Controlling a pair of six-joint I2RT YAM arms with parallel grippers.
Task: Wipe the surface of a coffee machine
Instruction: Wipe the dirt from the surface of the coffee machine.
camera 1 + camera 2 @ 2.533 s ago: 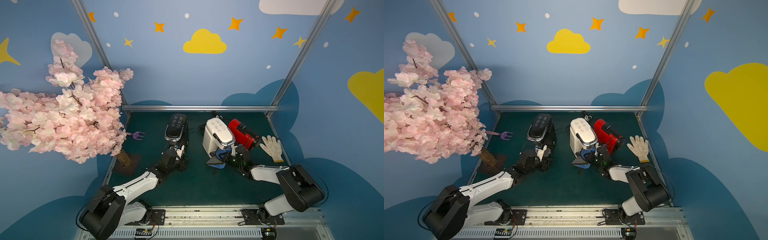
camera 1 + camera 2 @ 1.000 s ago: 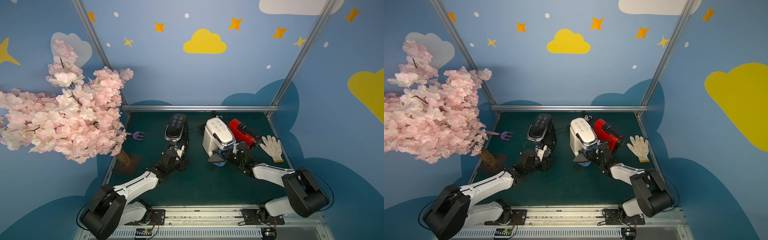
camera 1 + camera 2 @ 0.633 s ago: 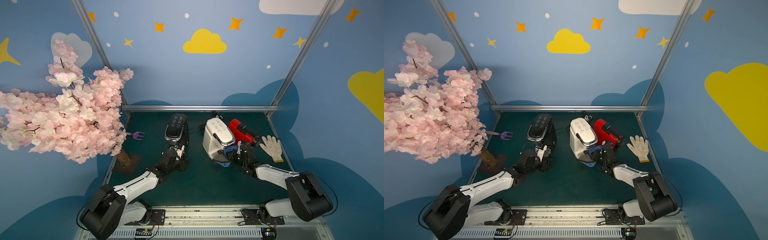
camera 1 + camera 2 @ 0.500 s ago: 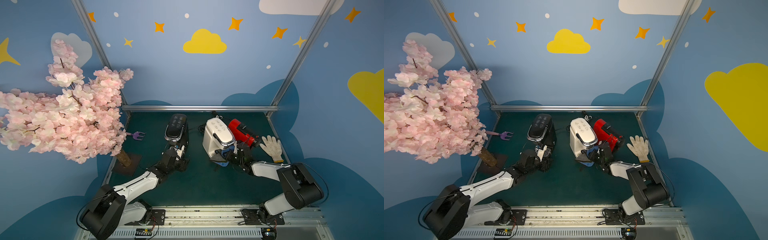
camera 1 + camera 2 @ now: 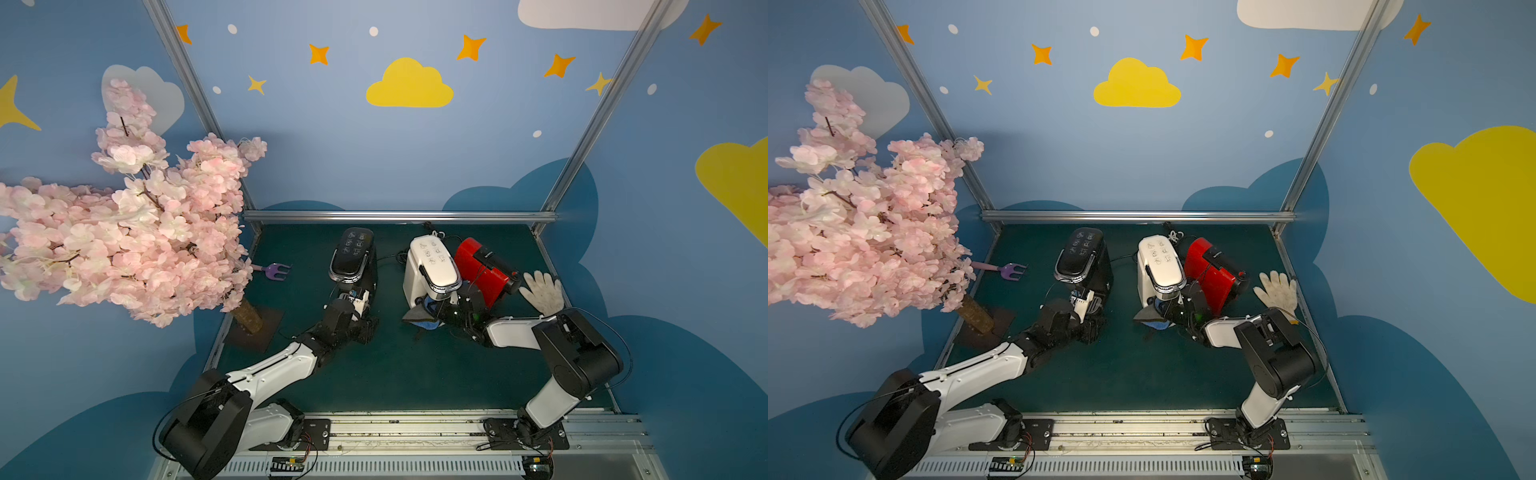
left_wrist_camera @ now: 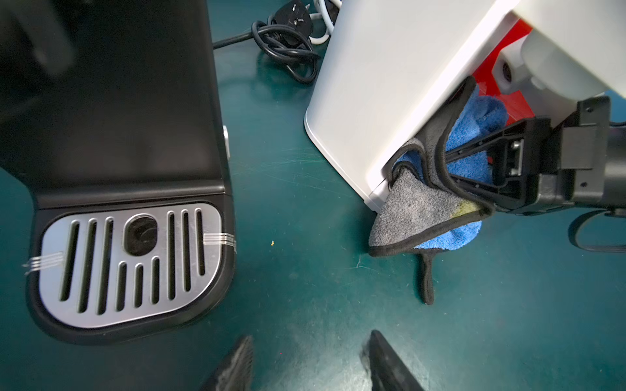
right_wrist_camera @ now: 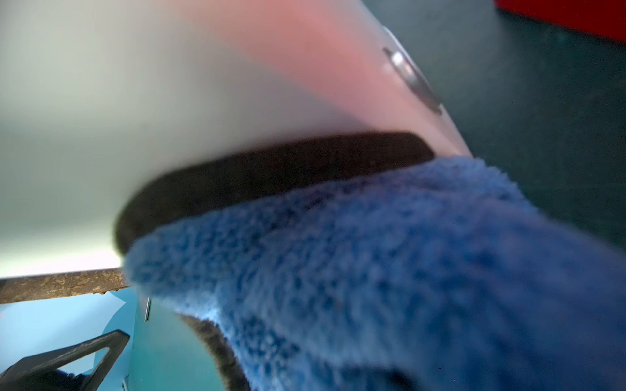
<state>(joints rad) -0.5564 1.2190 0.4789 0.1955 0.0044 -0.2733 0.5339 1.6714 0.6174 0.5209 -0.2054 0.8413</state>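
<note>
Both top views are evenly lit, bowed at the edges. The right wrist view is blurred (cloth (image 7: 372,270) very close).

Staged lab booth: cloud-painted walls (image 5: 374,158), aluminium frame (image 5: 399,216), fake tree (image 5: 124,232)

The left arm (image 5: 274,370) and the right arm (image 5: 515,332) were each built from white tubular links joined by black cylindrical joint housings. Each arm was bolted through a black base plate (image 5: 316,430) onto a silver rail (image 5: 395,424). A thin black cable (image 5: 629,365) was looped outside the large joint housing of each arm. In the left wrist view, the right gripper (image 6: 450,169) was shown as a black angular body with recessed screws and open triangular finger frames. The left gripper (image 6: 310,362) was fitted with two dark, textured fingers (image 6: 237,365)
</note>
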